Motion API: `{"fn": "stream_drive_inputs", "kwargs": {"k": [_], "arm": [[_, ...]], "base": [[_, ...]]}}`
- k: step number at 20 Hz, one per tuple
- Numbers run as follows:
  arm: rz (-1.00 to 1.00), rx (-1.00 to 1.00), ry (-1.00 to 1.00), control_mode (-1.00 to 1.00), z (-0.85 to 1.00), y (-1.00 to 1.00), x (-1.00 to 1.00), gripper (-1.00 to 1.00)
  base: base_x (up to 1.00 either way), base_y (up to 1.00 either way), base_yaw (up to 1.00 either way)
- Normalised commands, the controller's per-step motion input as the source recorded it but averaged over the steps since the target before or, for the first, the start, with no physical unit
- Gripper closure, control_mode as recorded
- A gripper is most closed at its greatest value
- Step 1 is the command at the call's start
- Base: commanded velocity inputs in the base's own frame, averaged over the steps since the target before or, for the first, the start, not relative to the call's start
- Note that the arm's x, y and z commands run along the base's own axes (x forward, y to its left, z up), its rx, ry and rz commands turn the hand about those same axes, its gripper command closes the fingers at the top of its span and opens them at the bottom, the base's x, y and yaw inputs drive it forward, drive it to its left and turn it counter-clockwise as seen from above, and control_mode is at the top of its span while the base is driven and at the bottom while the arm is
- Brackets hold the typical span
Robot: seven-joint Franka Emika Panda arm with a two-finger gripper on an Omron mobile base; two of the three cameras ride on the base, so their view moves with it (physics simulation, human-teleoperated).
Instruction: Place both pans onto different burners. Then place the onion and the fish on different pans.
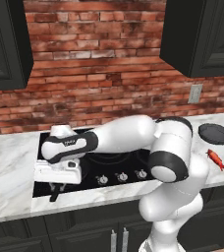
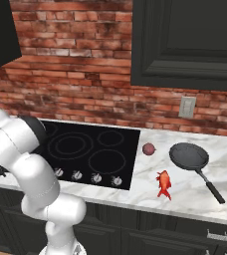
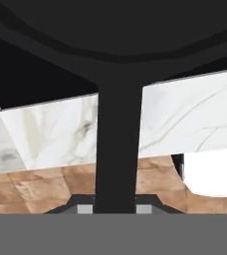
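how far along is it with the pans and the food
Nothing looks finished yet. In hand: the gripper is shut on the handle of one pan at the cooktop's left front; whether that pan rests on a burner can't be told. Left: the smaller pan, the onion and the fish all lie on the counter right of the cooktop.

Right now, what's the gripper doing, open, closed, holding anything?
Gripper: shut on the pan handle, at the front edge of the cooktop.
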Motion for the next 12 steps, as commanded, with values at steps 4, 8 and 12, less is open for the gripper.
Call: {"fn": "stream_drive_inputs", "kwargs": {"k": [4,8,12], "arm": [[0.00,0.00,0.00,-1.00,-0.14,0.11,-0.02,1.00],[0.00,0.00,0.00,-1.00,0.00,0.00,0.00,-1.00],[0.00,0.00,0.00,-1.00,0.00,0.00,0.00,-1.00]], "base": [[0.00,0.00,0.00],[0.00,0.00,0.00],[0.00,0.00,0.00]]}}
